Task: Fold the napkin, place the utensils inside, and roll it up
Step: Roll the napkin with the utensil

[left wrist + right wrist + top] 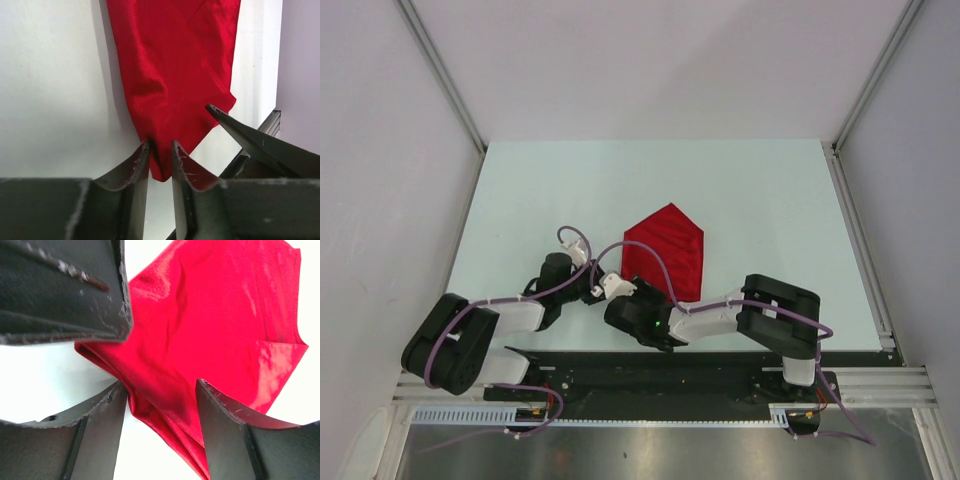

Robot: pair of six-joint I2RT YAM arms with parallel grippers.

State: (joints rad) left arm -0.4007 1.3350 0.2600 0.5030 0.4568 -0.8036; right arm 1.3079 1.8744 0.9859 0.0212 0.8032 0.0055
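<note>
The red napkin (665,250) lies folded about mid-bench on the pale bench (770,200), in a house-like outline. Its peak points to the far side and its long axis runs near to far. Its near-left corner reaches toward the two hands, which meet there. The overhead view gives this outline but hides the fingers. The left wrist view shows the left hand (161,162) clenched on that narrow corner, with cloth pinched between its fingers and one right fingertip (245,134) just beside. The right wrist view shows the right hand (162,412) released, its fingers spread wide to either side of a raised fold. It also shows a turned-over flap (277,365) at the cloth's right edge.
</note>
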